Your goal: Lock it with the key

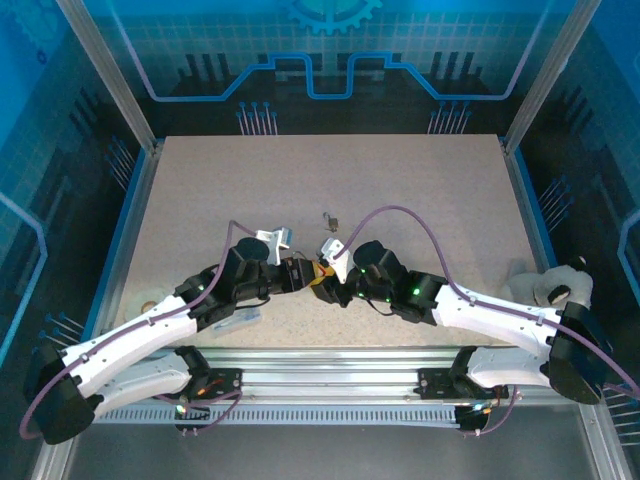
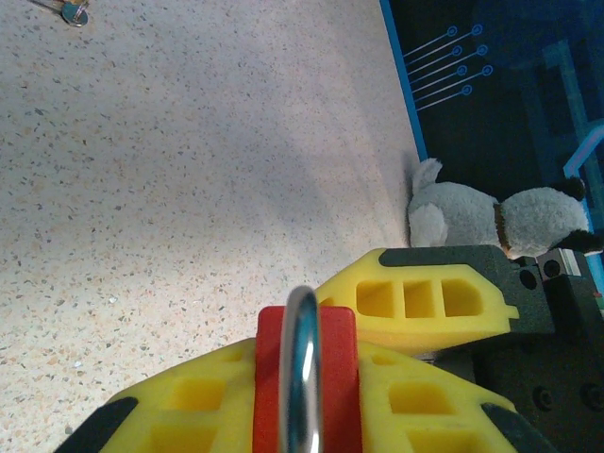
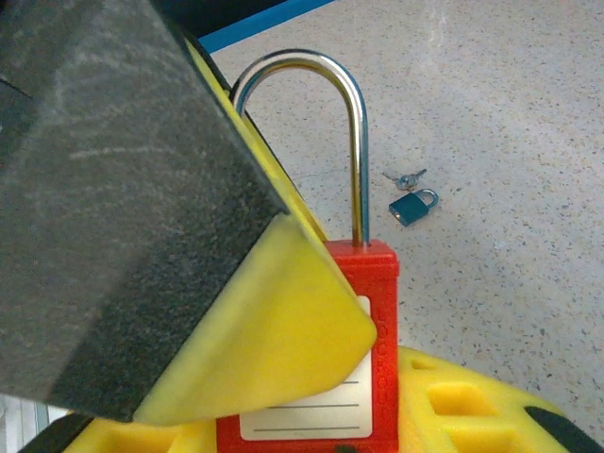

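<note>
A red padlock (image 3: 377, 311) with a white label and a raised silver shackle (image 3: 359, 142) hangs between both arms at the table's middle (image 1: 320, 270). My left gripper (image 2: 307, 387) has its yellow fingers (image 2: 189, 406) pressed on the lock's broad faces, with the shackle edge-on in front. My right gripper (image 3: 311, 425) is shut on the lock body across its width. One of its fingers (image 2: 425, 297) shows behind the lock. The key (image 3: 406, 177) lies on the table beyond, beside a small padlock (image 3: 413, 206).
The small padlock (image 1: 331, 220) rests on the speckled table (image 1: 420, 190) just past the grippers and sits far off in the left wrist view (image 2: 74, 11). A grey-and-white stuffed toy (image 1: 540, 285) lies at the right edge (image 2: 491, 212).
</note>
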You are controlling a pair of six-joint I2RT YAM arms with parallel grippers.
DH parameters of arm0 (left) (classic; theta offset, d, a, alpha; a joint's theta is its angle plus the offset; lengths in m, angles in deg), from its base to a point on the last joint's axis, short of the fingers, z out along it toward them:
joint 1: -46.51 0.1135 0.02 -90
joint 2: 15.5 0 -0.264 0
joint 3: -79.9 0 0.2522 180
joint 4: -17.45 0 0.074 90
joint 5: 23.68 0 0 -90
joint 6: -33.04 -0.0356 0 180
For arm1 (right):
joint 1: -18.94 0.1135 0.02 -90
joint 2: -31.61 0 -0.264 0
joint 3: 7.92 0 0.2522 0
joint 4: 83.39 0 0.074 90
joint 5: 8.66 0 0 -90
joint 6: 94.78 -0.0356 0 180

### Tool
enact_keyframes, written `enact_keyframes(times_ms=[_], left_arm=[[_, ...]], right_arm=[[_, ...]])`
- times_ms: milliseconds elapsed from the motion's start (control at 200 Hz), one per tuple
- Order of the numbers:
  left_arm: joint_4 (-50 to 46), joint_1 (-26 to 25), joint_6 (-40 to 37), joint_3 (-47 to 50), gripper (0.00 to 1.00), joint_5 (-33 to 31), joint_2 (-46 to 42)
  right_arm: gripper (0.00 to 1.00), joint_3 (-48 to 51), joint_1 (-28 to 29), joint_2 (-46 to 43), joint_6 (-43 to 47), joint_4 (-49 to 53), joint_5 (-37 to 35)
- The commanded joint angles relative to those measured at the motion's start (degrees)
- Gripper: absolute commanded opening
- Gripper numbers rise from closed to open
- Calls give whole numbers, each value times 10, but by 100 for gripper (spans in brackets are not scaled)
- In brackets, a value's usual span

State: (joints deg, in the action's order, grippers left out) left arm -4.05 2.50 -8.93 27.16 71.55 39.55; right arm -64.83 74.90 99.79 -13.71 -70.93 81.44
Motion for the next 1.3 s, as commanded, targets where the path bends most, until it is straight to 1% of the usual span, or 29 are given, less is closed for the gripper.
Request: enact_keyframes(times_ms=[0,125,225,255,320,390,425,565,605,645,710,786,806,921,1051,1146,1251,1296], left_arm=[[2,6,-10,-13,0,4,9],[4,7,-16,-14,0,-2,15],[-9,7,-20,-18,0,-31,12],[-13,7,-19,-18,0,-42,11],[-15,8,-19,-18,0,-59,8],[-13,8,-25,-18,0,-72,3],[-14,8,-27,-19,0,-81,-1],[-17,12,-25,-25,0,-103,-4],[-20,16,-24,-29,0,-105,-3],[-22,19,-23,-32,0,-103,1],[-27,27,-19,-41,0,-95,8],[-42,37,-19,-56,0,-79,20],[-46,40,-19,-59,0,-76,23],[-65,58,-20,-77,0,-57,34],[-53,82,-16,-79,0,-39,38],[-22,91,-7,-67,0,-23,47],[-22,102,-5,-76,0,2,67],[-14,103,-4,-77,0,8,76]], right_arm=[[0,3,9,-4,3,-27,6],[0,7,9,-9,3,-29,6],[1,11,9,-14,4,-30,7],[7,13,9,-16,5,-32,6],[16,17,8,-21,7,-34,6],[38,20,7,-27,11,-34,6],[46,22,7,-32,12,-34,2],[68,36,6,-59,16,-37,-12],[71,43,5,-70,17,-40,-14],[75,49,3,-81,18,-45,-16],[83,59,1,-101,18,-51,-19],[95,70,-2,-123,16,-56,-27],[99,73,-3,-128,15,-58,-31],[100,94,-14,-162,11,-75,-39],[100,122,-34,-196,-7,-100,-47],[100,143,-59,-216,-31,-120,-50],[100,168,-89,-237,-64,-138,-48],[100,182,-103,-244,-80,-170,-47]])
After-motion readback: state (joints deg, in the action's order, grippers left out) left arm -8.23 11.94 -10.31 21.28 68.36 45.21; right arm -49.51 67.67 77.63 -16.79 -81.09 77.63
